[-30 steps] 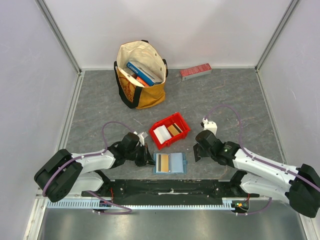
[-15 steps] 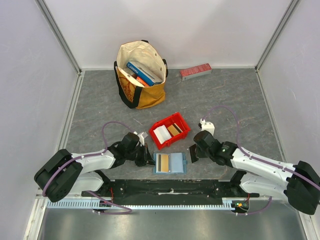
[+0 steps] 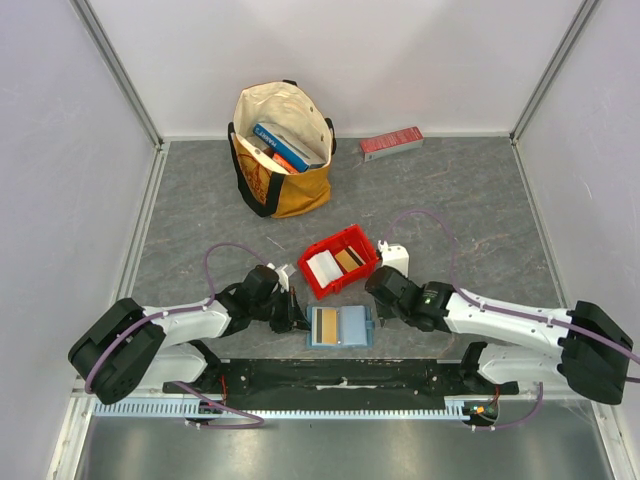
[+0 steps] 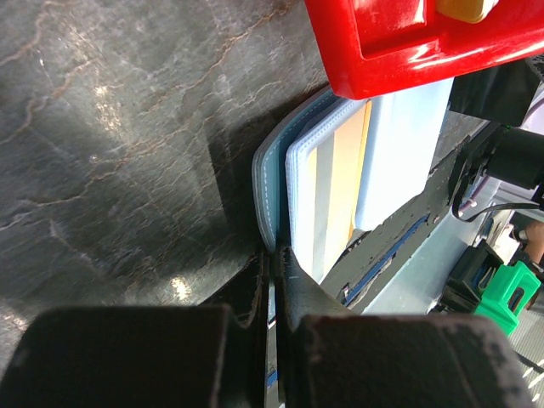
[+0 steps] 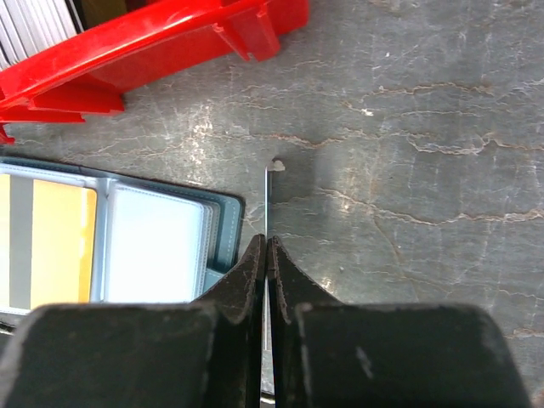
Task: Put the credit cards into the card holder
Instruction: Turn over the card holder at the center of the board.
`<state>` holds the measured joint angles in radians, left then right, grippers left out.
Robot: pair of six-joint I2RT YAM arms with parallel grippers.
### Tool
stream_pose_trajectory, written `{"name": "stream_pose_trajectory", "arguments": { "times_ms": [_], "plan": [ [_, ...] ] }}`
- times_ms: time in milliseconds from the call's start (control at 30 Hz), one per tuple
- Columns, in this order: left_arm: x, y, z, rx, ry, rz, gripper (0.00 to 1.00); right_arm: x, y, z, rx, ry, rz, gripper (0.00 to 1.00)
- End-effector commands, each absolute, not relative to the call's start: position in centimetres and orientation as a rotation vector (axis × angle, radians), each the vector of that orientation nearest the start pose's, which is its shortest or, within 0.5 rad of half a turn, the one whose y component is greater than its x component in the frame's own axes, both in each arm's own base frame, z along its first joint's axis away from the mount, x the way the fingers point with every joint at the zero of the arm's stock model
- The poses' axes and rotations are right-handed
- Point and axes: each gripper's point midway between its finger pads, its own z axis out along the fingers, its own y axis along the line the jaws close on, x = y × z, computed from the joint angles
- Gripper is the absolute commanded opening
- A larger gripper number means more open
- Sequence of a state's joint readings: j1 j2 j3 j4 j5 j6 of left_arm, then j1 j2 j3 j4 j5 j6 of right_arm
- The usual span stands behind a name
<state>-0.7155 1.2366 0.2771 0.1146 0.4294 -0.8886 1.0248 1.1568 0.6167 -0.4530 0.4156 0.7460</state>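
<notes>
The teal card holder [image 3: 352, 326] lies open near the front edge, with a tan card [image 3: 327, 325] in its left slot. It also shows in the left wrist view [image 4: 270, 183] and the right wrist view [image 5: 161, 246]. My left gripper [image 3: 298, 320] [image 4: 276, 255] is shut on the holder's left cover edge. My right gripper [image 3: 377, 308] [image 5: 268, 242] is shut on a thin dark card [image 5: 266, 200] held edge-on just right of the holder. A white card [image 3: 324, 266] and a brown card [image 3: 349, 260] lie in the red bin [image 3: 318, 287].
The red bin [image 5: 153, 51] stands just behind the holder. A tote bag [image 3: 282, 150] with books stands at the back. A long red box [image 3: 391, 143] lies by the back wall. A black rail [image 3: 330, 375] runs along the near edge.
My right gripper has moved left with the card, from beside the bin's right side to the holder's right edge. The left arm and the holder have not moved.
</notes>
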Motion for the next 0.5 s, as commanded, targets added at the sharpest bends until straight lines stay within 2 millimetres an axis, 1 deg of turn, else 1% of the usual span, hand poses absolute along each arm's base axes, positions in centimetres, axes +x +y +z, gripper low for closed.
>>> {"name": "stream_pose_trajectory", "arguments": {
  "times_ms": [0,200,367,467],
  "plan": [
    [11.9,-24.1,1.4,0.042,2.712,-1.145,0.02,17.9,21.0,6.5,-0.151,2.423,0.211,0.06],
    [11.9,-24.1,1.3,0.046,2.713,-1.148,0.02,17.5,21.7,5.9,-0.186,2.43,0.187,0.1],
    [11.9,-24.0,1.2,0.042,2.715,-1.144,0.02,17.6,20.6,5.2,-0.174,2.439,0.099,0.11],
    [11.8,-23.9,1.2,0.039,2.715,-1.143,0.02,17.6,20.2,5.0,-0.17,2.441,0.078,0.11]
  ]
}}
